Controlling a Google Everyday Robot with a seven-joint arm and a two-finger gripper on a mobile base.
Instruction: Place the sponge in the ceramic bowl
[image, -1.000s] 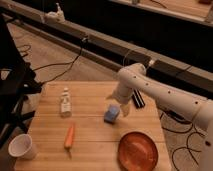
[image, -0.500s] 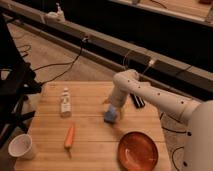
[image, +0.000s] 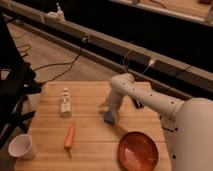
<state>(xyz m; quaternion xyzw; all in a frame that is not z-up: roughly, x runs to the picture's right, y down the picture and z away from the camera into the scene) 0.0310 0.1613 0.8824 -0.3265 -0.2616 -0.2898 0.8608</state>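
Note:
The blue sponge (image: 109, 117) lies on the wooden table (image: 90, 150), right of its middle. My gripper (image: 107, 109) hangs from the white arm (image: 150, 100) and is down right over the sponge, at its top edge, hiding part of it. The orange-red ceramic bowl (image: 137, 150) sits at the table's near right corner, a short way right of and nearer than the sponge, with nothing in it.
A carrot (image: 69, 136) lies left of the sponge. A small white bottle (image: 65, 101) lies further back on the left. A white cup (image: 21, 147) stands at the near left corner. Cables and a black rail run behind the table.
The arm has swung left and down, bringing the gripper from beside the sponge to directly over it. The sponge, bowl and other objects have stayed where they were.

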